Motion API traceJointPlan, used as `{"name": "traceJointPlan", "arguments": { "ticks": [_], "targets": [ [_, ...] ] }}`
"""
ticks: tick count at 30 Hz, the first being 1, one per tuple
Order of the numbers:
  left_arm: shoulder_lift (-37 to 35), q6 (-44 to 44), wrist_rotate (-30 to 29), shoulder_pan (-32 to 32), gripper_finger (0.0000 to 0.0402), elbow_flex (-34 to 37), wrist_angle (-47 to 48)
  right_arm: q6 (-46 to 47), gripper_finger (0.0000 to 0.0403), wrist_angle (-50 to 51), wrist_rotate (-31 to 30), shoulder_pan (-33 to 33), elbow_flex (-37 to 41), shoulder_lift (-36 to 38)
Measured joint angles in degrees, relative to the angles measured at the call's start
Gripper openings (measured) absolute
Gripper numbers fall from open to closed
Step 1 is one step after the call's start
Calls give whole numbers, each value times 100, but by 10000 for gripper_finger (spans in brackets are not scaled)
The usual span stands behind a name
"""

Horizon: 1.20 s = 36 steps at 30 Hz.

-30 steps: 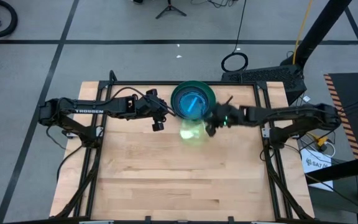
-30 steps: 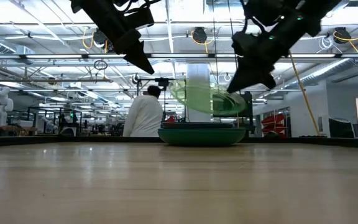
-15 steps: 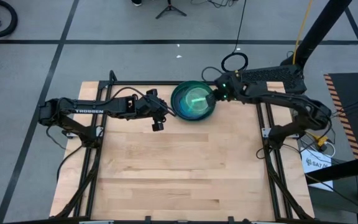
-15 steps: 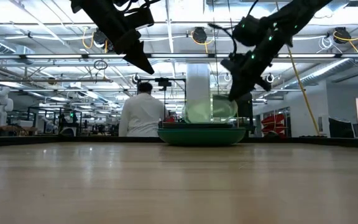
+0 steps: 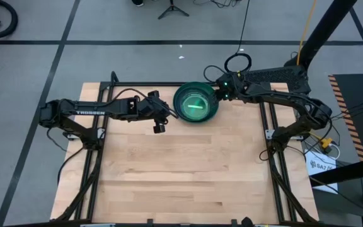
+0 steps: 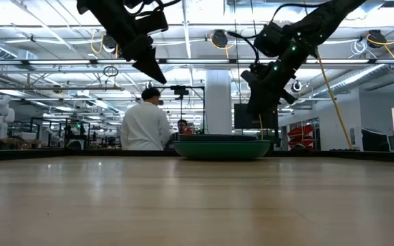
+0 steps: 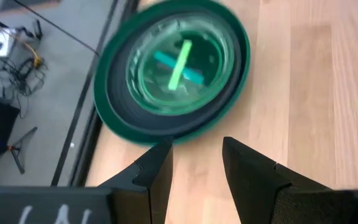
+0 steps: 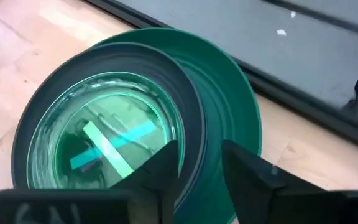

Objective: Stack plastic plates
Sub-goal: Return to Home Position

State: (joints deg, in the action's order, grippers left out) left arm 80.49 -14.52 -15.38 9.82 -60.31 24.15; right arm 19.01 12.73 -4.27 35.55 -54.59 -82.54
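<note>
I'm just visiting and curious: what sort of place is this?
Probably a robotics lab in a large industrial hall. A dark left arm and right arm reach over a wooden table holding stacked plastic plates; behind it are exposed ceiling pipes and a person in white.

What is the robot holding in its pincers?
Nothing. The left pincer and right pincer are open and empty; the plates sit stacked on the table.

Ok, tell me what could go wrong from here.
The right pincer hangs open just above the rim of the plate stack; pulling away low could clip the rim and shift the plates. The stack sits close to the table's far edge, so a nudge might push it off.
</note>
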Motion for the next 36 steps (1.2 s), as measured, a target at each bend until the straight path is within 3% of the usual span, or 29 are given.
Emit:
{"name": "traceJointPlan", "arguments": {
  "ticks": [5,9,17,26,36],
  "targets": [
    [-140,160,111,0,147,111,258,-915,141,-550,15,-393,173,337],
    [-428,269,622,-8,147,577,196,-1555,142,-1533,489,-811,758,732],
    [-2170,645,1151,-138,147,2126,-553,-2091,125,-3512,1333,-1172,2551,1504],
    [-4679,1296,1215,-304,147,3710,-1377,-2251,110,-3946,1334,-1317,4040,3018],
    [-6644,1200,1189,-323,147,4134,-965,-2294,80,-3383,1162,-1572,4660,4807]
  ]
}}
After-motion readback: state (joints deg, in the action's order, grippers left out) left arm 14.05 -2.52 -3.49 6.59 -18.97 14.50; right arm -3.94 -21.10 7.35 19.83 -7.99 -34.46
